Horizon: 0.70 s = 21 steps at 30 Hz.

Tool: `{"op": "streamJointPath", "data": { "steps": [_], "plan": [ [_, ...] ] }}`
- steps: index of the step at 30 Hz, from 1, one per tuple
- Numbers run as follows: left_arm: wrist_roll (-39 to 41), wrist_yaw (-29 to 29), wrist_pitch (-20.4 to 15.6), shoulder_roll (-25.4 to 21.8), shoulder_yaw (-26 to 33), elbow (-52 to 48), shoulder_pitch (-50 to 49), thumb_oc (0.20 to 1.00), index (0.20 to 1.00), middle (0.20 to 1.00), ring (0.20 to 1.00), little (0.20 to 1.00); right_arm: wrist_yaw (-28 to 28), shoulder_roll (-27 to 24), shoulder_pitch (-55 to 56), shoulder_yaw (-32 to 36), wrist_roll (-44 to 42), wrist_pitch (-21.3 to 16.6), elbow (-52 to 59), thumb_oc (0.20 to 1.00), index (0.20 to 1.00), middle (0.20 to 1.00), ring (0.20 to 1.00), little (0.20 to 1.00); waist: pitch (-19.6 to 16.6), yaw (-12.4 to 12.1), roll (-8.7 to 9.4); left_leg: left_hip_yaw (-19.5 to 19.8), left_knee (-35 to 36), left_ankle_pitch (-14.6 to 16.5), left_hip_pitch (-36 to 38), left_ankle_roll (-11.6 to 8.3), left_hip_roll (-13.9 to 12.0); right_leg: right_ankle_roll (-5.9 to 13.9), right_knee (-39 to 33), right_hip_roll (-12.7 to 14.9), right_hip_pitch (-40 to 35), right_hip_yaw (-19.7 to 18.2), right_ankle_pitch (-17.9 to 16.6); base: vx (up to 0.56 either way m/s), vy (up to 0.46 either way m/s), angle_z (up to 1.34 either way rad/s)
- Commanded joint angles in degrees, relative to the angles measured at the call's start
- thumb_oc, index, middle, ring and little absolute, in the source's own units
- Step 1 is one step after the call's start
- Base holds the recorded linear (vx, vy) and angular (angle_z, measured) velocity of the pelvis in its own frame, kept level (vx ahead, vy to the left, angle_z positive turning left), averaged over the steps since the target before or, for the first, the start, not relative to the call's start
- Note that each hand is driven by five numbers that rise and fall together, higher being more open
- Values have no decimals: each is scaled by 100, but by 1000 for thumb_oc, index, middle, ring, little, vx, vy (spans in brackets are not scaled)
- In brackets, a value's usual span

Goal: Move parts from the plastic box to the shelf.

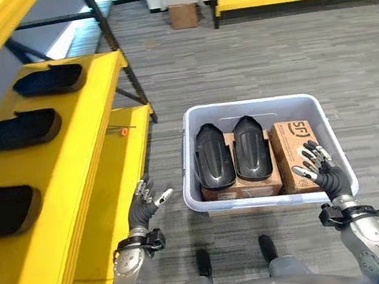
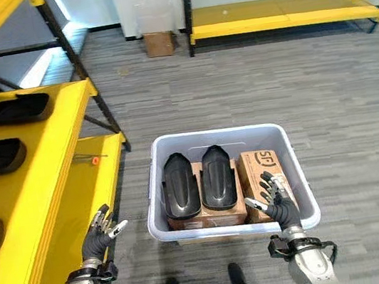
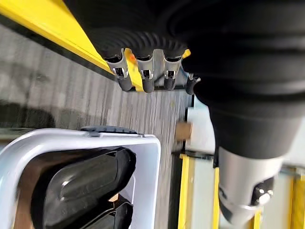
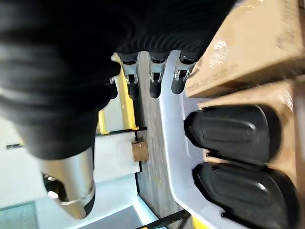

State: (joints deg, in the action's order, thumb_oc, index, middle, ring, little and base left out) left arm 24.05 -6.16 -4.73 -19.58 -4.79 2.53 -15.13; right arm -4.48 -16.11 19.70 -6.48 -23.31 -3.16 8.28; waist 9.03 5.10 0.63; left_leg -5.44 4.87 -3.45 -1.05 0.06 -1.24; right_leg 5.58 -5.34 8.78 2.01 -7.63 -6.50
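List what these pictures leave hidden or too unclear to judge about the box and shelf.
- Plastic box: its floor is hidden under the cardboard boxes and two black parts in both eye views.
- Nearest shelf part: cut off by the left edge in the eye views.
- Small orange item on the shelf: too small to identify.
- Right robot hand: contact with the cardboard cannot be judged.

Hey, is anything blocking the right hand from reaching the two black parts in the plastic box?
Nothing visible does. The right hand hovers open over a cardboard box beside the black parts, which lie uncovered on top in the plastic box.
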Motion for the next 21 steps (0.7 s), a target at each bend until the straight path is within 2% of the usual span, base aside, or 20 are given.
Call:
{"op": "streamJointPath", "data": {
  "steps": [1, 3, 10, 15, 18, 21],
  "plan": [
    [-21, 71, -306, -234, 76, -488, -287, 1000, 1000, 1000, 1000, 1000, 30, -306, -461, 260, 74, -233, 312, 1000, 1000, 1000, 1000, 1000, -169, -176, -52, -5, -695, 276, -402, -337, -536, 421, 282, 157, -114, -33, 732, 37, 98, -47],
    [-2, 66, -305, -287, 50, -491, -266, 1000, 1000, 1000, 1000, 1000, 20, -343, -482, 265, 84, -245, 336, 1000, 1000, 1000, 1000, 1000, -192, -104, -8, -126, -777, 384, -364, -299, -509, 453, 271, 188, -75, -100, 704, 47, 50, -24],
    [6, 71, -284, -367, -26, -496, -154, 1000, 1000, 1000, 1000, 1000, -154, -406, -742, 277, 195, -277, 248, 1000, 1000, 1000, 1000, 1000, -184, -29, 9, -240, -713, 386, -355, -335, -566, 469, 206, 185, 59, -124, 651, 15, -5, -17],
    [37, 6, -286, -474, -144, -494, 75, 1000, 1000, 1000, 1000, 1000, -495, -479, -1213, 288, 302, -322, 15, 1000, 1000, 1000, 1000, 1000, 14, -65, -45, -74, -757, 256, -787, -405, -633, 394, 309, 140, 403, 93, 658, -92, -79, 9],
    [66, -166, -337, -569, -258, -515, 327, 1000, 1000, 1000, 1000, 1000, -873, -539, -1893, 134, 344, -324, -312, 1000, 1000, 1000, 1000, 1000, 349, -174, -176, 79, -829, 104, -1322, -440, -646, 325, 567, 105, 991, 265, 628, -156, -81, 37],
    [102, -225, -359, -577, -279, -517, 402, 1000, 1000, 1000, 1000, 1000, -1014, -529, -2155, 73, 328, -323, -490, 1000, 1000, 1000, 1000, 1000, 447, -228, -220, 119, -860, 60, -1515, -445, -647, 302, 662, 94, 1201, 310, 628, -65, -60, 5]
  ]
}}
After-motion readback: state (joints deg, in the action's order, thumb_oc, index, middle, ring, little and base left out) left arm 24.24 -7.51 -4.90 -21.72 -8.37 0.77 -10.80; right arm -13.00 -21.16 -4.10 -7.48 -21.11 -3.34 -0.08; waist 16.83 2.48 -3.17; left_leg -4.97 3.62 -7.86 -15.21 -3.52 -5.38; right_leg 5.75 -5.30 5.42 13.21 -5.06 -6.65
